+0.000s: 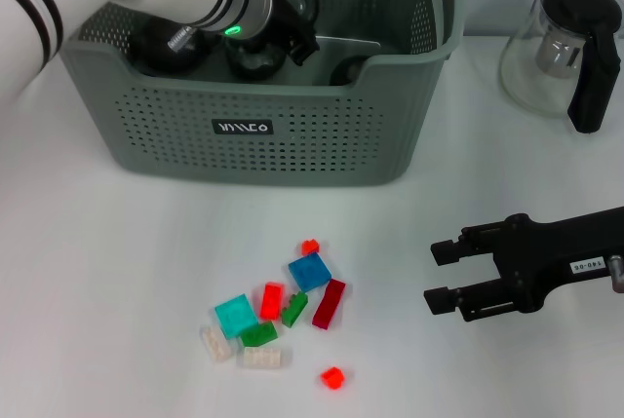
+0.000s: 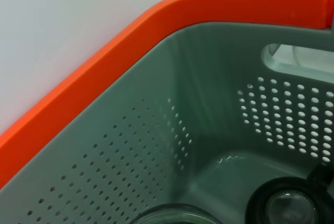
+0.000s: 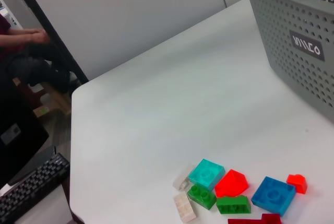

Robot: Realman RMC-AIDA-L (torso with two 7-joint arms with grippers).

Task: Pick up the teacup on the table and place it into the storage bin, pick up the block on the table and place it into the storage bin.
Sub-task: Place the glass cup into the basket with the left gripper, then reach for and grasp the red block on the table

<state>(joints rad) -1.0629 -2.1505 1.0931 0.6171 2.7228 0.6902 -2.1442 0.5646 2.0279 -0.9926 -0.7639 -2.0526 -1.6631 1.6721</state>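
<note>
I see the storage bin point(image 1: 292, 135) at the back of the white table point(image 1: 117, 282). It is a long box, and its long side runs from left to right in front of me. The side with the small black label point(image 1: 243, 128) faces me.

My left gripper point(image 1: 268, 43) is down inside the bin, near the middle. I cannot tell if its fingers are apart or together, because the wrist and other dark things hide them. From the left wrist view I see the bin's inner wall with little holes point(image 2: 156, 151), the orange rim point(image 2: 104, 67), and a dark round thing point(image 2: 287, 205) on the bin floor. I cannot tell if that is the teacup.

My right gripper point(image 1: 441, 275) is low over the table on the right side. Its two fingers are spread apart with nothing between them. They point to the left, toward the blocks.

The blocks point(image 1: 283, 316) lie in a small bunch on the table, in front of the bin and well apart from it. There are blue, teal, red, green and clear ones. A small red block point(image 1: 332, 377) lies a bit away from the bunch, nearer to me.

A glass teapot with a black handle point(image 1: 570, 48) stands to the right of the bin.
</note>
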